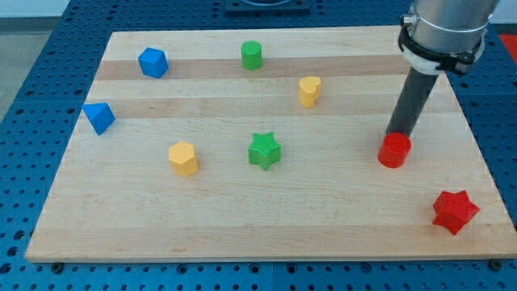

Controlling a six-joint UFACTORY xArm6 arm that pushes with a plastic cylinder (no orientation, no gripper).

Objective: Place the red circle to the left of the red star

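While my tip (395, 134) sits at the upper edge of the red circle (394, 151), touching it or very nearly, the rod rises from there toward the view's top right. No fingers exist on this rig, so nothing opens, closes or grips; contact is a bare push.

Red circle: short cylinder, right part of the board, up and to the view's left of the red star (455, 212). The two are apart, with bare wood between. The circle is already on the star's left side but higher in the view; my judgement is it needs to go down toward the view's bottom to sit level with the star.

Handling, judged: small, light, rigid block, likely plastic. Should slide readily on smooth wood. A round wall means an off-centre push will let it roll off the tip sideways, so contact belongs on the side opposite the intended travel, on the centre line. Present contact at the top edge suits a downward push.

Surface: pale wooden board (339, 234), flat, planked grain, resting on a blue perforated table (24, 48). Right and bottom edges are near the star; overshoot risks the edge.

Elsewhere, well clear: green star (264, 150), yellow heart (308, 90), yellow hexagon (183, 158), green cylinder (252, 55), two blue blocks (153, 62) (99, 117) at left.
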